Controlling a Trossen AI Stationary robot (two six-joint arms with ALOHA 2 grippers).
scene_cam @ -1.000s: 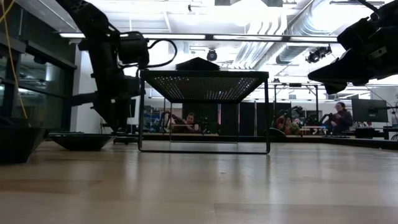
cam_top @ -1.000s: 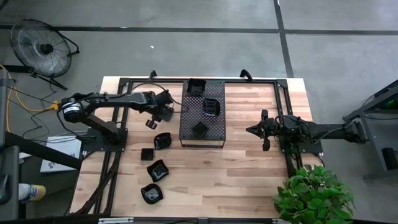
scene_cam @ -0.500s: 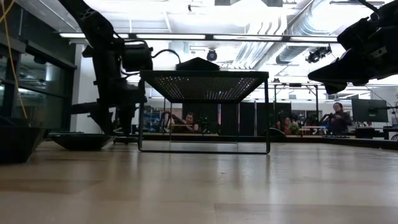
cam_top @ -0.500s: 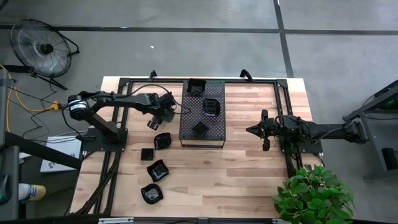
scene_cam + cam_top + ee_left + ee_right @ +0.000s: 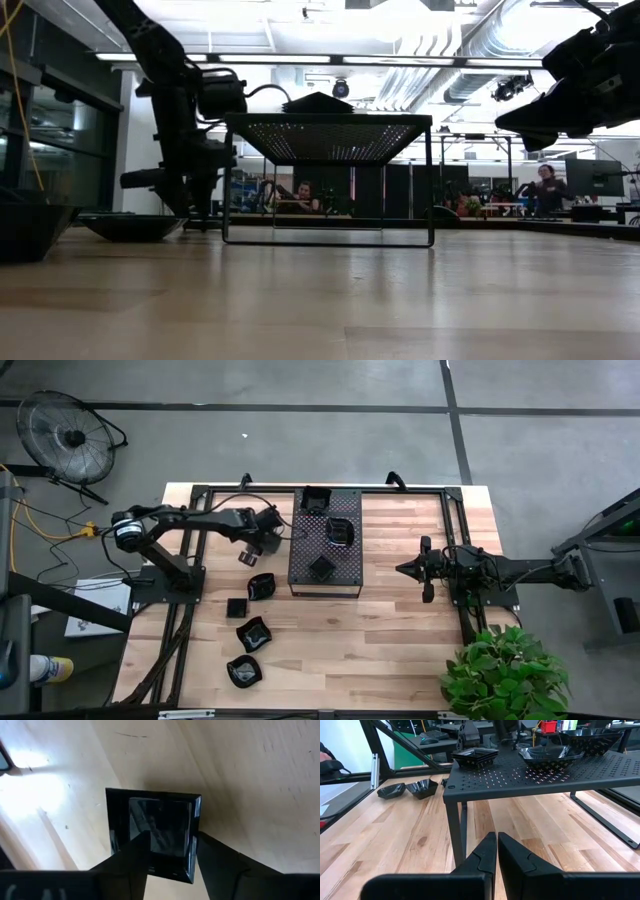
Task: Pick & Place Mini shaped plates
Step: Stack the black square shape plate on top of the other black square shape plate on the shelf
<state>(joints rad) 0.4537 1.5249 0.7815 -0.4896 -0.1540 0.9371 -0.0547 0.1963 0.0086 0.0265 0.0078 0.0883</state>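
Worktop [image 5: 400, 630]: pale wood planks, smooth, light sheen. Square plate [image 5: 152, 837]: glossy black, mirror-like, reflecting. Tray [image 5: 560, 770]: matt black perforated metal on thin legs. Left end effector [image 5: 172, 862] fingers [image 5: 130, 862]: matt black, plastic-looking.

I'm seeing grey concrete floor [image 5: 300, 385] surrounding the table, a fan [image 5: 62, 435] standing nearby, and ceiling lights [image 5: 400, 20] glowing overhead.

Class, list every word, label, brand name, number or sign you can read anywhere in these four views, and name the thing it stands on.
None: no readable text in any view.
The square mini plate under the left gripper is plain glossy black.
The perforated tray and the dishes on it carry no label.
The items on the desks behind the tray in the right wrist view are too small to read.
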